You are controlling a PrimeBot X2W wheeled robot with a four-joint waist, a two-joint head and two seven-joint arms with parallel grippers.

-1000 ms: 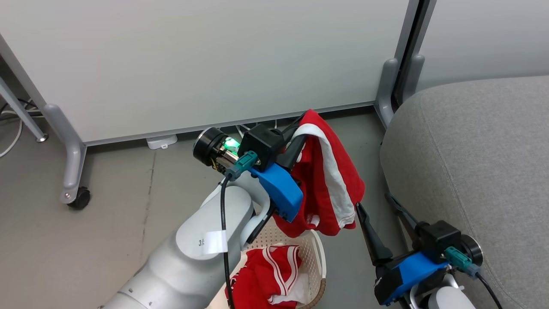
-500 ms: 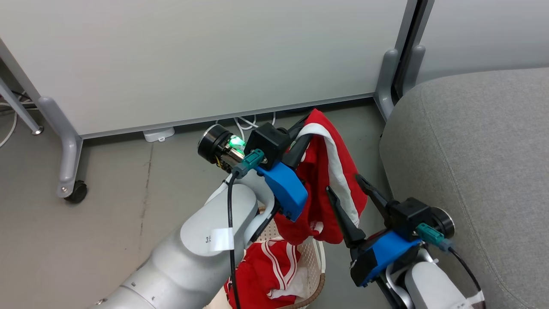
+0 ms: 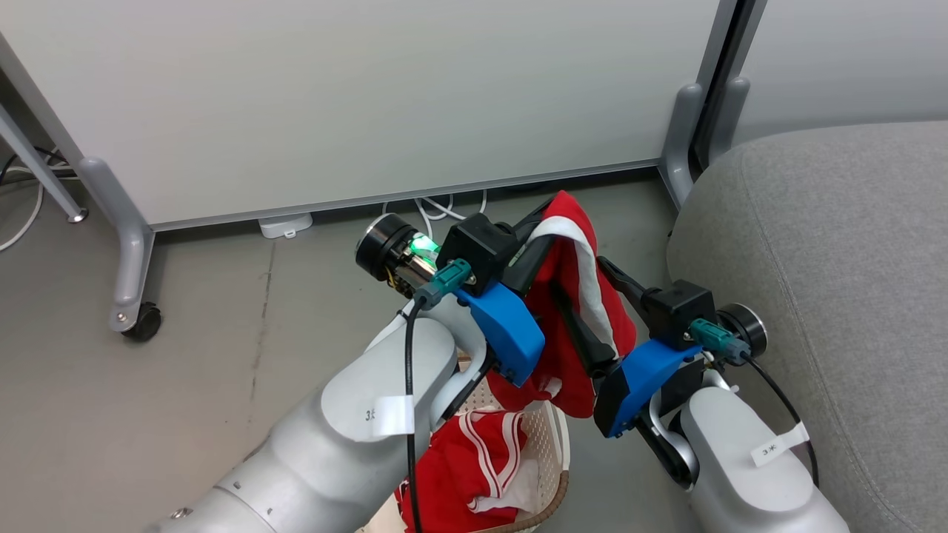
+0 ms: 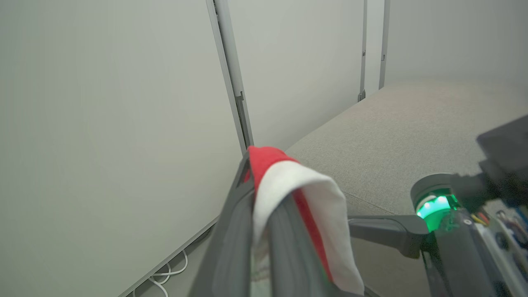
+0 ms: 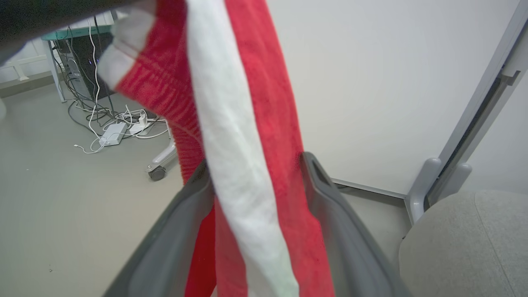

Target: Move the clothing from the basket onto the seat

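Held one red garment (image 3: 555,363) pinched tight at its white-trimmed edge in the left gripper (image 3: 549,211), up above the basket (image 3: 546,437). Could not tell whether the lower hem touched the rim. Had the right gripper (image 3: 578,277) spread wide around the hanging cloth, one finger on each side of the white stripe, not closed on it and grasping nothing. From the right wrist, saw the cloth dropping between the two parted fingers (image 5: 177,231).

Found a second garment (image 3: 459,466) crumpled in the basket. Saw the seat (image 3: 837,259) close by on the right, with no clothing on the part in view.

Judged the task barely begun: first piece out of the basket but not yet carried across, second piece left to fetch. Reckoned next on a swing right over the cushion edge, then a release, perhaps with both grippers sharing the load. Noted a risk of the trailing hem snagging on the rim.
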